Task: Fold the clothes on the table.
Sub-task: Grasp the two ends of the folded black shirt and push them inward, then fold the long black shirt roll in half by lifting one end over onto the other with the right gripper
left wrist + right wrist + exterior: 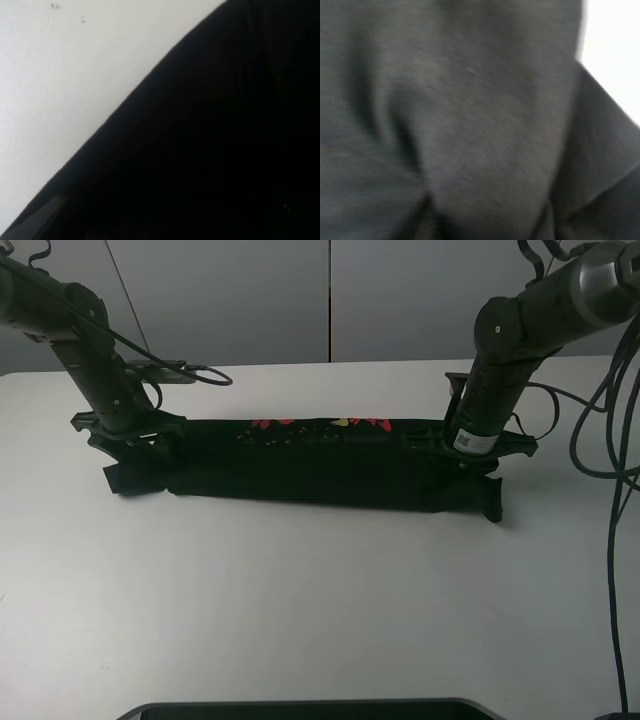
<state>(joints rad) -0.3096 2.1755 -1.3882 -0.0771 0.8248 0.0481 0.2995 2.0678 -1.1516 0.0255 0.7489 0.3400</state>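
Exterior high view: the black T-shirt (pixel 320 468) lies as a long folded band across the white table (pixel 320 610), running from 9 to 3 o'clock. Red and yellow print (pixel 320 424) shows along its 12 o'clock edge. The left gripper (pixel 135 445) is down on the band's 9 o'clock end with its jaws spread wide. The right gripper (pixel 470 455) presses onto the 3 o'clock end; whether its jaws are wide or narrow I cannot tell. Left wrist view shows dark cloth beside bare tabletop. Right wrist view is filled with blurred cloth.
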